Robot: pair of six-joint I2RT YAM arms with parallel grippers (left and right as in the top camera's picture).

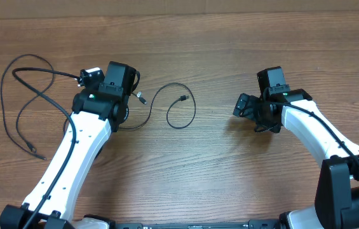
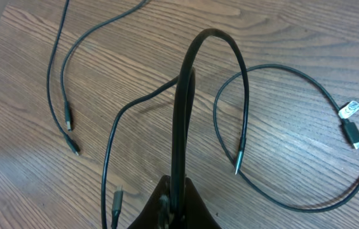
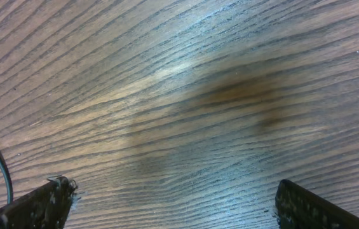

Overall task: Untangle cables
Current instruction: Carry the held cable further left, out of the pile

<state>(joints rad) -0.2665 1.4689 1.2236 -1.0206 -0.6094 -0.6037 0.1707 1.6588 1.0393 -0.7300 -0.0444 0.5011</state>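
1. The left claw is being kept closed on one of the cables, with the strand being pinched between its fingertips.
2. From the grip, that strand is being carried up in a tall arch straight ahead of the claw. It is then being bent down to the claw's right, where it is ending in a small plug end near the worktop.
3. Further to the right of the claw, a looping cable is being spread in a wide curve on the worktop. Its tagged plug is being shown at the far right, with a white tag just beside it.
4. Ahead and to the left of the claw, two thin strands are being laid across the worktop, each ending in a plug tip.
5. Just left of the closed claw, another plug is being seen hanging low; which cable it belongs to cannot be told.
6. The right claw is being held wide open, with nothing between its fingers and only bare worktop beneath.
7. A thin cable arc is being caught beside that claw's left finger, apart from it.
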